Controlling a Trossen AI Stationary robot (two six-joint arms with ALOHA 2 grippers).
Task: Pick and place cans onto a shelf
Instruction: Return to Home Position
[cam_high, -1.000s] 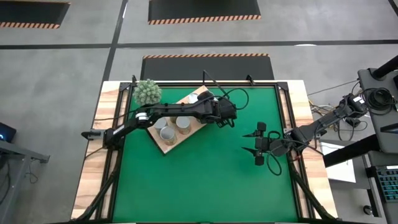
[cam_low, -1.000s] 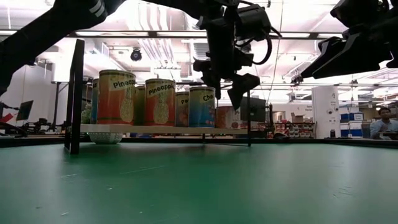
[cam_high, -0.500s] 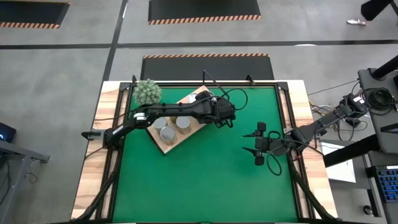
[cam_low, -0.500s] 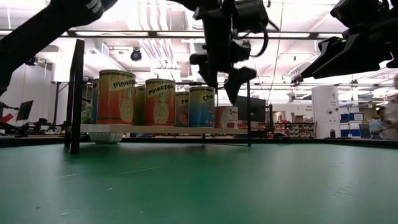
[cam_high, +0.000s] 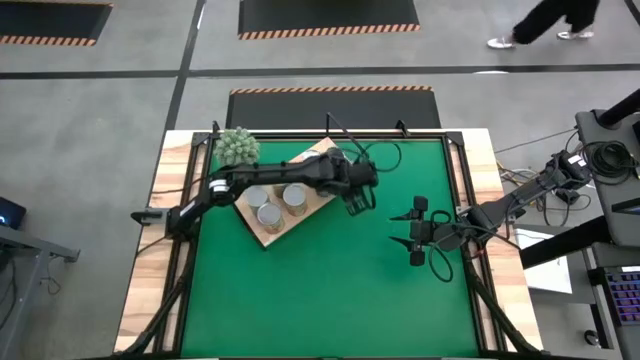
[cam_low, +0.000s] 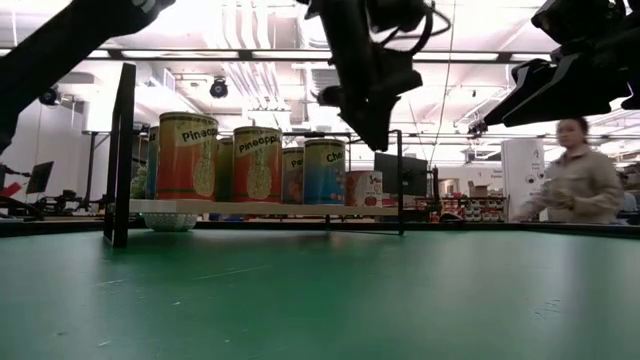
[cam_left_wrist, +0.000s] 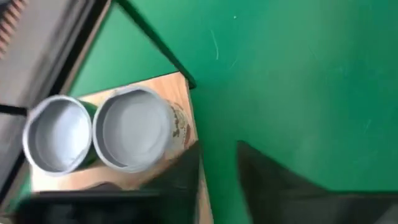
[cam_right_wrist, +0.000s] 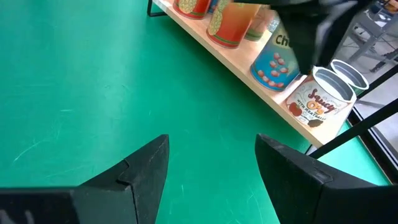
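Several cans stand upright on the shelf (cam_high: 272, 234), a wooden board set slantwise at the table's far left. The low view shows two pineapple cans (cam_low: 187, 157), a blue can (cam_low: 325, 170) and a short red can (cam_low: 362, 187). Two silver-topped cans (cam_left_wrist: 134, 127) stand at the shelf's end (cam_left_wrist: 180, 84). My left gripper (cam_high: 355, 203) hangs over the mat just off that end, higher than the can tops (cam_low: 375, 128). Only a narrow gap (cam_left_wrist: 216, 149) shows between its fingers, with nothing in it. My right gripper (cam_high: 405, 231) waits open at the right (cam_right_wrist: 211, 149).
A spiky green plant (cam_high: 238, 147) stands at the table's far left corner, behind the shelf. A black wire frame (cam_low: 122, 150) rises at the shelf's end. Green mat (cam_high: 330, 290) lies open in front of both arms. A person (cam_low: 575, 180) walks beyond the table.
My left gripper has risen from beside the cans at the shelf's end. It has swung a little toward the near edge, its wrist turning. Its fingers, wide apart before, have drawn nearly together with nothing between them. A person has walked into view beyond the table.
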